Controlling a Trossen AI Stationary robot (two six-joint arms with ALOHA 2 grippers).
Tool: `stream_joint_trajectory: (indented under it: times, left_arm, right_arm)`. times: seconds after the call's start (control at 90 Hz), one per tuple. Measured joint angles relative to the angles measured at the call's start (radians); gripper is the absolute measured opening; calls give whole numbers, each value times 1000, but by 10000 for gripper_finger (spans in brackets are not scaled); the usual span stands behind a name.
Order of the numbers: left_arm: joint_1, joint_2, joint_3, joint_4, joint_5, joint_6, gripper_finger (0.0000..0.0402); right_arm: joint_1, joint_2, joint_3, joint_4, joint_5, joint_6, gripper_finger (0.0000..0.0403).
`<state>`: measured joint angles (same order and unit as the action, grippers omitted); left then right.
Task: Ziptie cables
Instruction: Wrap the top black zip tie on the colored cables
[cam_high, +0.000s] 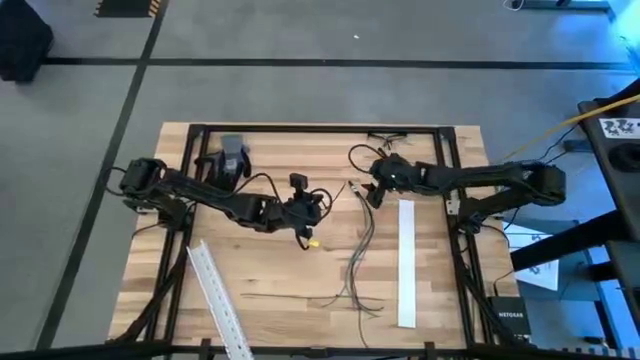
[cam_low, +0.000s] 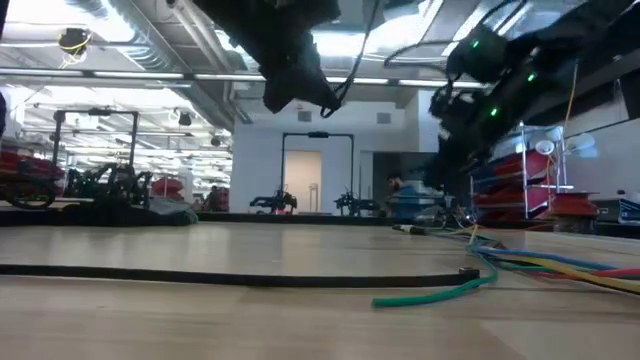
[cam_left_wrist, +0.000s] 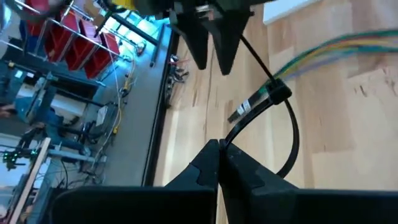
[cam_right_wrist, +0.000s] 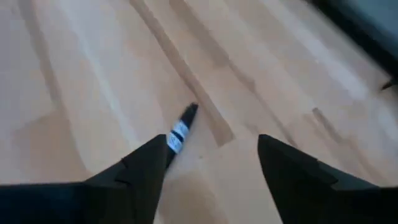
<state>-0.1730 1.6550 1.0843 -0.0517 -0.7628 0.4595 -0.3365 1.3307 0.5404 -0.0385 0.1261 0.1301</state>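
Left tool (cam_left_wrist: 219, 163) pinching black ziptie (cam_left_wrist: 264, 102), tail hidden.

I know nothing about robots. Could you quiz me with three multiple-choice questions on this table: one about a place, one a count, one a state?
1. Where do the cables lie on the table?
A) between the white strips
B) on the floor
C) on the left arm

2. How many white strips are there?
A) one
B) two
C) four

3. The left gripper is:
A) wide open
B) shut on a black zip tie
C) shut on a white strip

Answers: 1 A, the high view shows them mid-table. 2 B, one lies on each side. 3 B, the left wrist view shows its fingers meeting on the tie.
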Motion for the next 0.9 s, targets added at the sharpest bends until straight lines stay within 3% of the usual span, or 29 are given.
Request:
stream_joint_trajectory:
  times: [0.433,0.633,0.9]
  left_arm:
    - [-4,0,0,-21,0,-8,0]
    - [-4,0,0,-22,0,-15,0]
    - [-4,0,0,-14,0,-8,0]
  right_arm:
    - [16,218,0,170,-79,56,237]
    - [67,319,4,261,-20,51,215]
    - [83,349,5,274,12,48,160]
